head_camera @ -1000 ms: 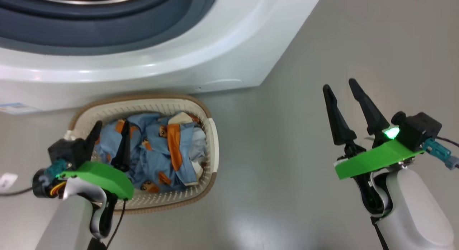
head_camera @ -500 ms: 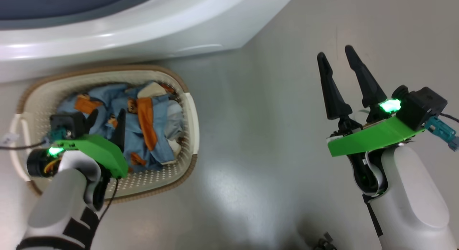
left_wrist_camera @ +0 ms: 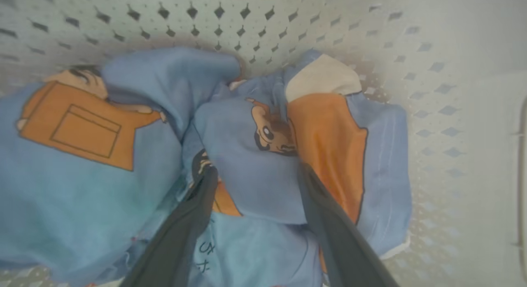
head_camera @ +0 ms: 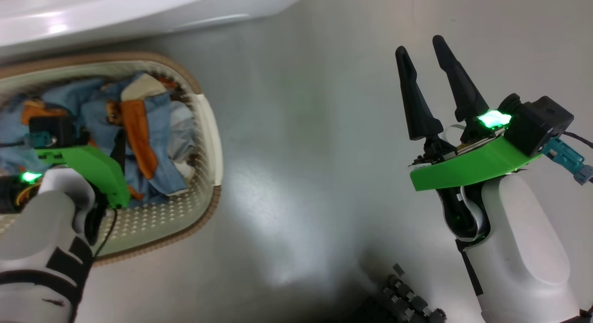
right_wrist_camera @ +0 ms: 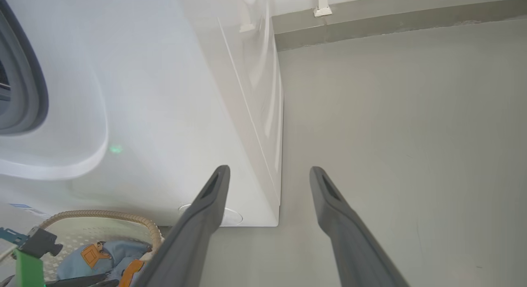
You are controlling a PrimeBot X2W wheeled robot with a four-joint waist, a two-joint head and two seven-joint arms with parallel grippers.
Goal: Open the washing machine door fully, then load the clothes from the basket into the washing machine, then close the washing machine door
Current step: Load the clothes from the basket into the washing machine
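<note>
The cream perforated basket (head_camera: 206, 128) with its brown rim stands on the floor in front of the white washing machine (head_camera: 139, 12). The clothes (head_camera: 155, 128), light blue with orange patches and bear prints, fill it. My left gripper (left_wrist_camera: 257, 169) is down inside the basket and open, its fingers (left_wrist_camera: 193, 213) above the clothes on either side of a blue fold with a bear print. My right gripper (head_camera: 419, 45) hangs open and empty over bare floor to the right of the basket. The right wrist view shows the washing machine (right_wrist_camera: 164, 93), its grey-blue ring (right_wrist_camera: 31, 93) and the basket (right_wrist_camera: 103, 216). The door is out of view.
Grey floor (head_camera: 301, 151) spreads between basket and right arm. A dark ridged part (head_camera: 410, 300) shows at the head view's bottom edge. The machine's round cap (right_wrist_camera: 231, 217) sits low on its front corner. A wall skirting (right_wrist_camera: 370, 27) runs behind.
The head camera has swung, so the machine and basket slid up and left in view. My left gripper has come down toward the clothes. The right gripper stays open.
</note>
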